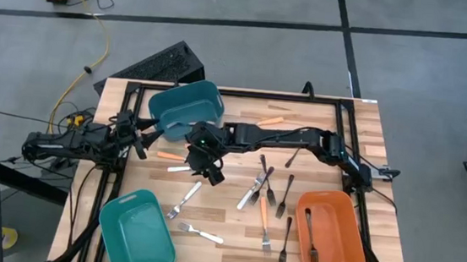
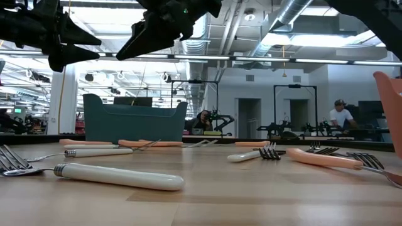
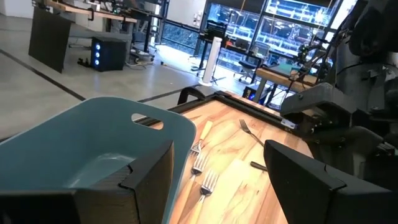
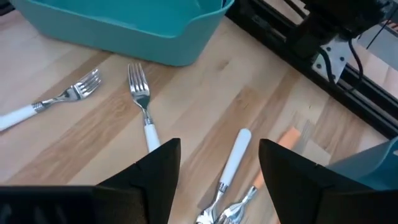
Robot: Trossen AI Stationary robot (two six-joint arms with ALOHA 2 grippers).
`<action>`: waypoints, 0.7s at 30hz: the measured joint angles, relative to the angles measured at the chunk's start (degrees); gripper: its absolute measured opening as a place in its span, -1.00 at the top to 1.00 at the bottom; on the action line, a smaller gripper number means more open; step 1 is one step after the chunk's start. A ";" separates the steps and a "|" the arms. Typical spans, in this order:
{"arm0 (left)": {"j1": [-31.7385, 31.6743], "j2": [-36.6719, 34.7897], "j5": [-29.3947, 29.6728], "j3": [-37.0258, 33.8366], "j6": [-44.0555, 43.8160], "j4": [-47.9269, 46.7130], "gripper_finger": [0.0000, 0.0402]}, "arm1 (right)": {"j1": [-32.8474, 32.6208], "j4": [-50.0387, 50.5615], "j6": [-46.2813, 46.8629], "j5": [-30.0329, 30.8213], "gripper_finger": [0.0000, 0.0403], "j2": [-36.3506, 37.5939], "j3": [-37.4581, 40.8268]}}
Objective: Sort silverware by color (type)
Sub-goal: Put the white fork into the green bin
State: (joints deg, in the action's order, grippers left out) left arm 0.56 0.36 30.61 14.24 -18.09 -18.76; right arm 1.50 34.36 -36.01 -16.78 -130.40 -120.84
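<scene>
On the wooden counter [image 1: 233, 233] there are three bins: two teal ones, the first [image 1: 186, 106] at about 11 o'clock and the second [image 1: 136, 231] at 7 o'clock, and one orange bin [image 1: 331, 236] at 4 o'clock.

In the orange bin lies one black fork [image 1: 311, 240].

The other forks lie loose on the counter. I count about four white-handled forks: one [image 1: 183, 200] and another [image 1: 201, 232] near the second teal bin, a short one [image 1: 178, 169] left of centre, and one [image 1: 250, 192] in the middle cluster. Orange handles show at 12 o'clock [image 1: 270, 121], at 9 o'clock [image 1: 166, 154], and one [image 1: 265, 221] in the cluster. About five more black forks lie from the centre toward 5 o'clock, for example one [image 1: 285, 242] just beside the orange bin; the exact number I cannot tell.

The right pincer [image 1: 206, 158] hangs over the counter left of centre, fingers apart, holding nothing. The left pincer [image 1: 138, 131] waits at the 9 o'clock edge near the first teal bin, fingers also apart and empty.
</scene>
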 joint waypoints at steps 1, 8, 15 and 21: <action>0.00 0.00 -0.02 0.00 0.00 0.00 -0.17 | 0.04 -1.00 0.04 -0.02 -0.21 -0.80 -0.06; -0.01 0.00 -0.09 0.00 -0.02 0.08 -0.17 | -0.81 1.64 -1.79 0.40 -0.21 -5.31 0.45; 0.00 0.02 0.09 0.00 -0.34 0.01 -0.17 | -1.59 -3.20 -3.06 -6.99 -0.21 -7.91 0.15; -0.01 0.01 0.04 -0.41 -0.68 0.02 -0.17 | -0.94 -5.24 -3.07 -13.53 -0.21 -9.42 0.18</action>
State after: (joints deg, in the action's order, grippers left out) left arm 0.55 0.37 30.65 13.83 -18.76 -18.75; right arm 0.56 29.12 -39.08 -30.31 -139.82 -120.66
